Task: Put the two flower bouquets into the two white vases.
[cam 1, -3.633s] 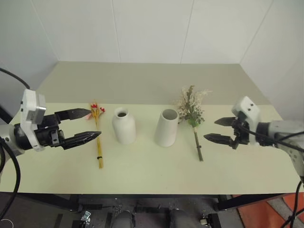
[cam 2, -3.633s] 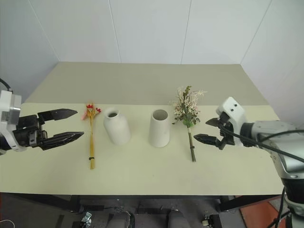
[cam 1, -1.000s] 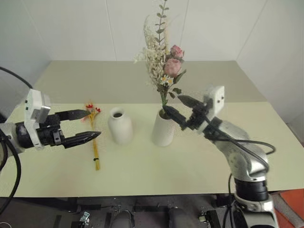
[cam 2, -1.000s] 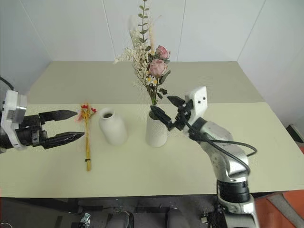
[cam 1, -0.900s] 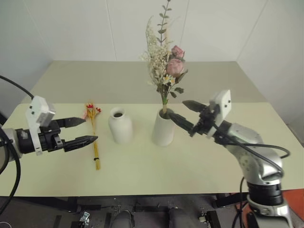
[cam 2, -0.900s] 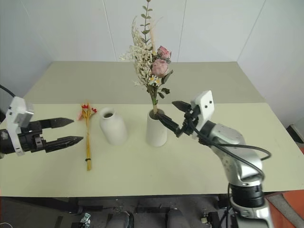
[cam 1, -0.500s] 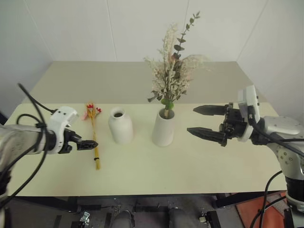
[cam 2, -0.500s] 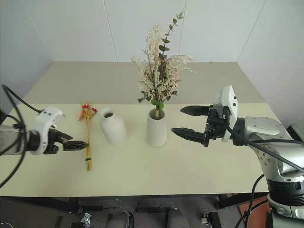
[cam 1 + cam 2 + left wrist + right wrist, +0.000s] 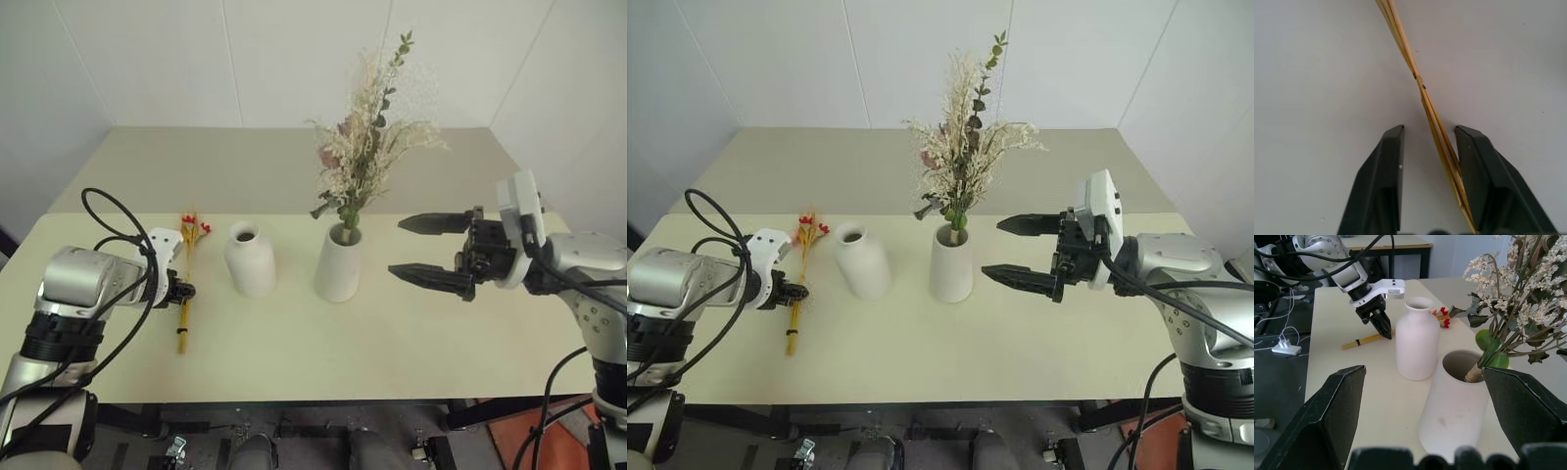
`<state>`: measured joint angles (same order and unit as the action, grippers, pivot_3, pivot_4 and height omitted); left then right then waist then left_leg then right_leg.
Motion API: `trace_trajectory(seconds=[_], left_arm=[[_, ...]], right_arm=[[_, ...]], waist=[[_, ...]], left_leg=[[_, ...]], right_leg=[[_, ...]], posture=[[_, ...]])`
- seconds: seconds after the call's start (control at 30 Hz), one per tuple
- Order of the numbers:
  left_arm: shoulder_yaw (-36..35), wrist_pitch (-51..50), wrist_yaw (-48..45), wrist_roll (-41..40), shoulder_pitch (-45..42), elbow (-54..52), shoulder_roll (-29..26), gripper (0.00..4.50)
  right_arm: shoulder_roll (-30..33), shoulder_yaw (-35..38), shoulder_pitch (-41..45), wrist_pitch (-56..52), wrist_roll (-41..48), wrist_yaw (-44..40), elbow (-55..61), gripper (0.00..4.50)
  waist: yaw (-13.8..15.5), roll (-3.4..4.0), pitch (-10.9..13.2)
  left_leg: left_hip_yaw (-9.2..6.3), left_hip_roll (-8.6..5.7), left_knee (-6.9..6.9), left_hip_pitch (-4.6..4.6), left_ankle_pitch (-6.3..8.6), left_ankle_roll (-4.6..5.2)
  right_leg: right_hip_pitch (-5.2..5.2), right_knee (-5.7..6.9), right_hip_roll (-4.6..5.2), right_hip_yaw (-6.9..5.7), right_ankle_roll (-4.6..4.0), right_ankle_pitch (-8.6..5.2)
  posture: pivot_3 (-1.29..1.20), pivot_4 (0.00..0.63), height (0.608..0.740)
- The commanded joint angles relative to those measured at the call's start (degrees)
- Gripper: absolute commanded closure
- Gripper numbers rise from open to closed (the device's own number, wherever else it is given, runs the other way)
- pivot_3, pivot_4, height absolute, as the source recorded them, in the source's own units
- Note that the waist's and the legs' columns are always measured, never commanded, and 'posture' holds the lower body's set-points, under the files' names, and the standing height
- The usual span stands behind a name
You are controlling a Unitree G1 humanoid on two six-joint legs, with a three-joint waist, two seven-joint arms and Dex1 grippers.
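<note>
At the left of the pale table (image 9: 294,343), the left gripper (image 9: 1428,134) is pointed down at the thin bundle of yellow-orange stalks (image 9: 185,294), which lies flat on the table just left of the bottle-shaped vase (image 9: 249,260), its small red blooms toward the far end. In the left wrist view the two black fingers are seen straddling the stalks with a gap left between them: the bundle runs diagonally through the gap and touches the inner face of one finger, while the other finger is still apart from it. The jaws are thus partly closed but not yet clamped. The bottle-shaped vase stands empty, its narrow neck open.

Next to it, the tapered vase (image 9: 338,262) already carries the bushy spray of cream and pale-pink dried flowers (image 9: 369,137), its stem resting in the wide mouth. To the right of that vase and well apart from it, the right gripper (image 9: 431,249) is held level with its fingers spread wide and nothing between them.

The step in hand is judged to be the pickup of the second bouquet. The grasp would need to be completed on the stalks, the bundle lifted and turned upright, and its lower end guided into the narrow neck, where careful alignment is called for.
</note>
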<state>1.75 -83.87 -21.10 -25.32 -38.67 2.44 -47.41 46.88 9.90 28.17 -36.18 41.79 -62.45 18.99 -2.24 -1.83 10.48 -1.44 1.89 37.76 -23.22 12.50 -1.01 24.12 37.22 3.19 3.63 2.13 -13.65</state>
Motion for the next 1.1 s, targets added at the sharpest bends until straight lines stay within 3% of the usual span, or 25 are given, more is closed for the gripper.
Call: trace_trajectory(seconds=[0.03, 0.1, 0.23, 0.33, 0.43, 0.53, 0.77, 0.93, 1.1], left_arm=[[-1.7, 0.5, 0.3, 1.9, -1.0, 0.0, -0.5, 3.92], [-2.8, 0.7, 0.5, 2.4, -0.9, -0.7, -0.5, 4.47], [-9.4, 9.2, -2.1, 0.9, 2.1, -5.4, -0.7, 4.47], [-17.7, 23.5, -4.2, -0.2, 3.8, -9.0, 1.7, 4.47], [-25.1, 34.2, -6.5, -4.4, 0.7, -9.4, 6.4, 4.47], [-28.9, 37.2, -12.7, -12.8, -4.2, -9.3, 9.4, 4.47], [-25.5, 42.9, -23.9, -20.4, -9.8, -4.8, 14.9, 4.47], [-19.9, 47.9, -27.1, -17.6, -11.0, -1.1, 18.3, 4.47], [-16.1, 50.8, -30.0, -14.7, -9.4, 1.4, 17.9, 4.47]], right_arm=[[1.1, 1.7, 0.2, 1.7, 0.4, -0.6, 1.4, 0.0], [1.2, 1.6, 0.3, 1.9, 0.3, -0.7, 1.3, 0.0], [1.2, 1.5, 0.5, 2.0, 0.3, -0.7, 0.9, 0.0], [1.0, 1.2, 0.4, 2.3, -0.1, -0.4, 0.7, 0.0], [0.7, 0.9, -0.1, 2.5, -0.3, 0.0, 1.1, 0.0], [0.4, 0.7, -0.3, 2.5, -0.4, 0.7, 1.7, 0.0], [0.4, 1.2, -1.5, 2.1, -0.1, 1.9, 3.2, 0.0], [1.3, 2.7, -2.7, 1.6, 0.5, 2.6, 4.4, 0.0], [2.1, 4.6, -5.0, 1.0, 1.7, 4.0, 6.5, 0.0]], waist=[[-0.1, 0.0, 0.0], [-0.1, -0.01, 0.0], [-0.1, -0.03, 0.0], [0.1, -0.03, 0.0], [0.5, -0.05, 0.0], [1.3, -0.06, 0.0], [1.4, -0.06, 0.0], [1.4, -0.06, 0.0], [1.2, -0.06, 0.0]], left_leg=[[0.0, 0.0, 0.0, -0.01, 0.0, 0.0], [0.0, 0.01, 0.0, -0.04, 0.0, 0.0], [0.0, 0.01, 0.01, -0.09, 0.0, 0.0], [0.0, 0.0, 0.01, -0.13, 0.0, 0.0], [0.0, -0.01, 0.03, -0.11, 0.0, -0.01], [0.01, -0.03, 0.07, -0.13, 0.0, -0.01], [0.01, -0.07, 0.09, -0.09, 0.0, -0.01], [0.01, -0.07, 0.11, -0.11, -0.01, 0.0], [0.01, -0.06, 0.11, -0.11, -0.01, 0.0]], right_leg=[[0.02, 0.0, 0.0, 0.0, 0.0, 0.0], [0.05, 0.0, 0.0, 0.0, 0.0, 0.0], [0.07, -0.02, 0.01, 0.0, 0.0, 0.01], [0.09, -0.03, 0.05, -0.01, -0.02, 0.01], [0.05, -0.05, 0.08, -0.03, -0.03, 0.03], [0.02, -0.07, 0.08, -0.04, -0.01, 0.06], [-0.04, -0.08, 0.09, -0.04, 0.02, 0.07], [-0.04, -0.09, 0.08, -0.04, 0.03, 0.07], [-0.02, -0.08, 0.07, -0.03, 0.03, 0.07]], posture=[[0.0, 0.15, 0.74], [0.0, 0.15, 0.74], [0.0, 0.15, 0.74], [0.0, 0.15, 0.74], [0.0, 0.15, 0.74], [0.0, 0.15, 0.74], [0.0, 0.15, 0.74], [0.0, 0.15, 0.74], [0.0, 0.15, 0.74]])
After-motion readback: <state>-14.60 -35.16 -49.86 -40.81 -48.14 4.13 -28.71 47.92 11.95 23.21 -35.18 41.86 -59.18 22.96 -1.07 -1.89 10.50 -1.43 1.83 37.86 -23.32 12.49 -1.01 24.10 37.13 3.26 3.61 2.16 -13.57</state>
